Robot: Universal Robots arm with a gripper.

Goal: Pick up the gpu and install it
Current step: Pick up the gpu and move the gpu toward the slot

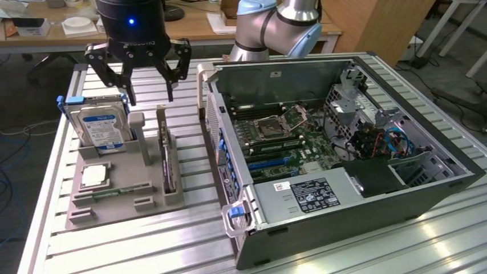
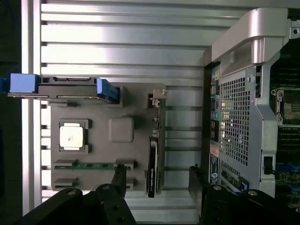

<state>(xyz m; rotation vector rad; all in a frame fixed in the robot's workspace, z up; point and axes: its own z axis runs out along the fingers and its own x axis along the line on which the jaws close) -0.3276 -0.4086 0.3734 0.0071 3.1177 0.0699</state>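
Observation:
The gpu point(image 1: 166, 166) is a thin dark card standing on edge in a slot of the grey holder tray point(image 1: 114, 212), beside the open computer case point(image 1: 426, 188). In the wrist view the gpu point(image 2: 152, 164) runs lengthwise, its metal end bracket at the far end. My gripper point(image 1: 150, 94) hangs open above the tray, clear of the card, with nothing between its fingers. Seen from the wrist, the gripper point(image 2: 157, 172) straddles the card's near end from above, one dark finger point(image 2: 119, 174) on each side of it.
On the same tray stand a silver hard drive point(image 1: 102, 128) with a blue-white label, a square processor point(image 1: 95, 175) and a green memory stick point(image 1: 114, 193). The case lies on its side, its motherboard point(image 1: 293, 142) exposed. A wooden desk point(image 1: 198, 25) stands behind the slatted table.

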